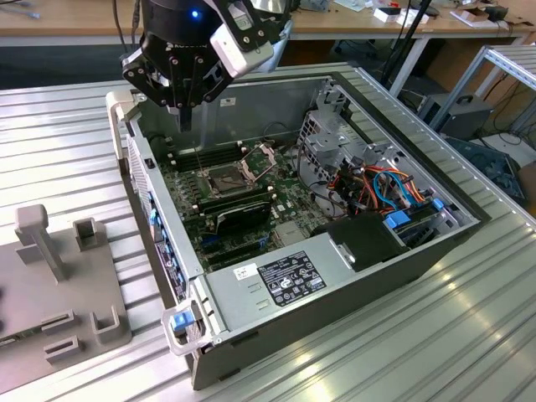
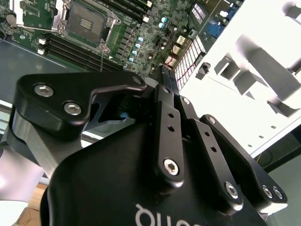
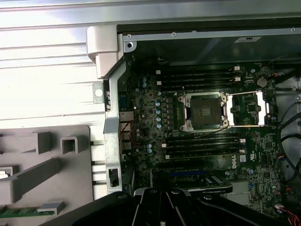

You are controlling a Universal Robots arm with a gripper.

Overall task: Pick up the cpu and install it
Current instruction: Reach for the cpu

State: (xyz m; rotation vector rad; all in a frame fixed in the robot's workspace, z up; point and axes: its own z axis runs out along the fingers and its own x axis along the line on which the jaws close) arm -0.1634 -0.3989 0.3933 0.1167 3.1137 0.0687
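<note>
claw (image 1: 185,123) pinched narrow, over 1 open computer case (image 1: 352,301); 1 socket (image 3: 204,112), bracket (image 3: 245,109) open.

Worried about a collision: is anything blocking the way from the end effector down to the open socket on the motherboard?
Nothing visible does. The socket lies uncovered, its bracket swung aside, and the end effector hangs over the open case.

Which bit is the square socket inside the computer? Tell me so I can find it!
Look inside the open computer case at the green board on its floor. Between the two bands of long black slots sits the socket: the only square, metal-framed part there, with its bracket swung open.
</note>
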